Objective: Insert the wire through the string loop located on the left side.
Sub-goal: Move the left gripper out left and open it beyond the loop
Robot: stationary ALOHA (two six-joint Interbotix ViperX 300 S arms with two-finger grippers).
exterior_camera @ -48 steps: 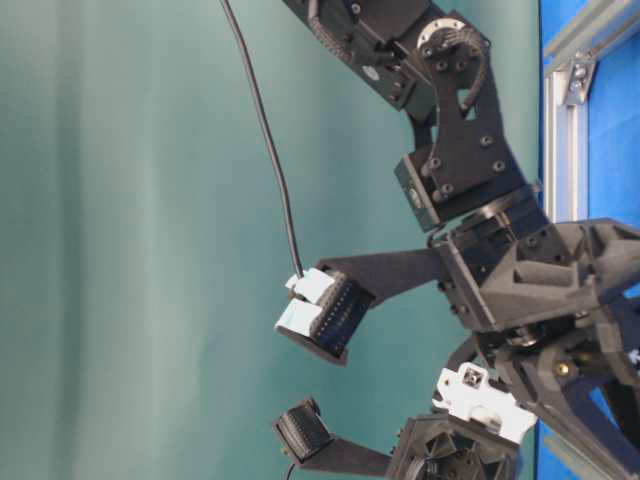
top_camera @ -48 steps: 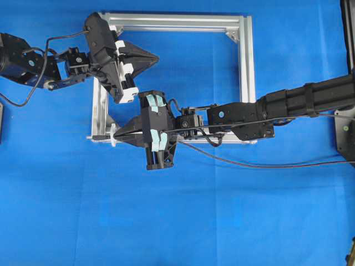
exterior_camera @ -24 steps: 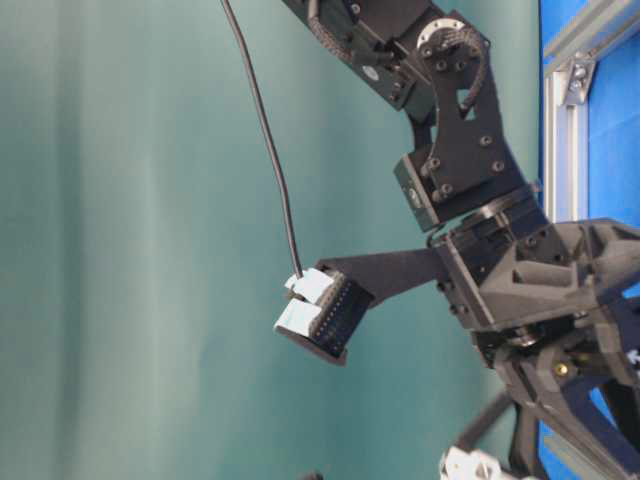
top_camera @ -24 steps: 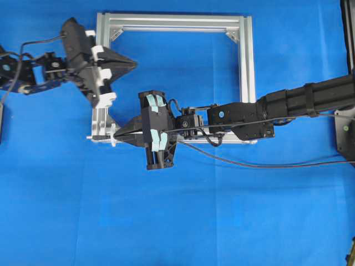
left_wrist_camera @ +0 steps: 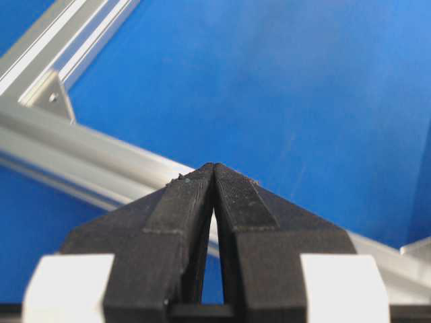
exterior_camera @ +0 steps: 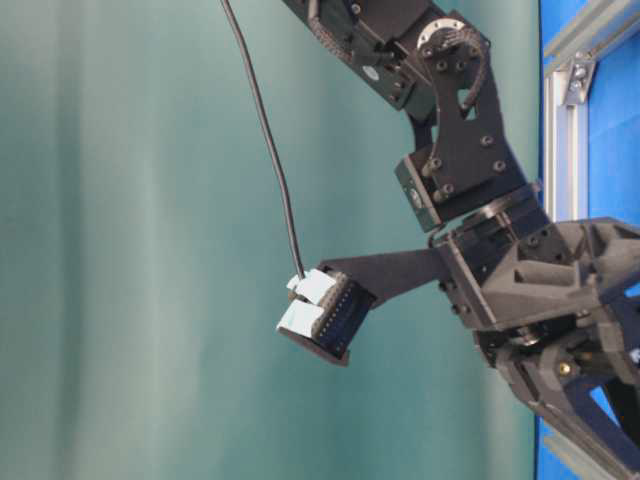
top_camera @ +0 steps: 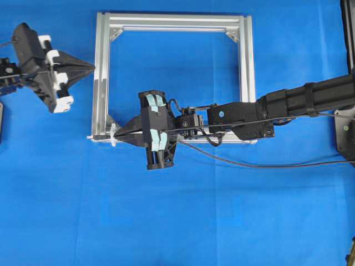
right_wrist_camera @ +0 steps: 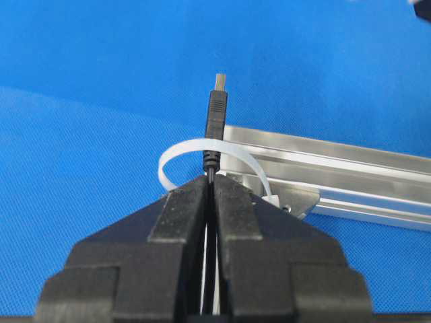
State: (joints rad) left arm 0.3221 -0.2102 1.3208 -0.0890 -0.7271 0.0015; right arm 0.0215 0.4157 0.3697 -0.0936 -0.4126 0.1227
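Two claws are showing: the right claw [right_wrist_camera: 211,180] is pinching the wire [right_wrist_camera: 216,124], its plug poking through the string loop [right_wrist_camera: 176,153] at the frame [top_camera: 100,72]'s corner; the left claw [top_camera: 89,68] is hanging clenched and empty beside that frame.

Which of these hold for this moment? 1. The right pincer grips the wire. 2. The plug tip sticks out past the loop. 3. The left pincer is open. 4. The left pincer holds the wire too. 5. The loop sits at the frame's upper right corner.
1. True: the right pincer is shut on the wire.
2. True: it pokes beyond the loop.
3. False: the left pincer is shut.
4. False: it holds nothing and sits left of the frame.
5. False: overhead, the loop is at the lower left corner.
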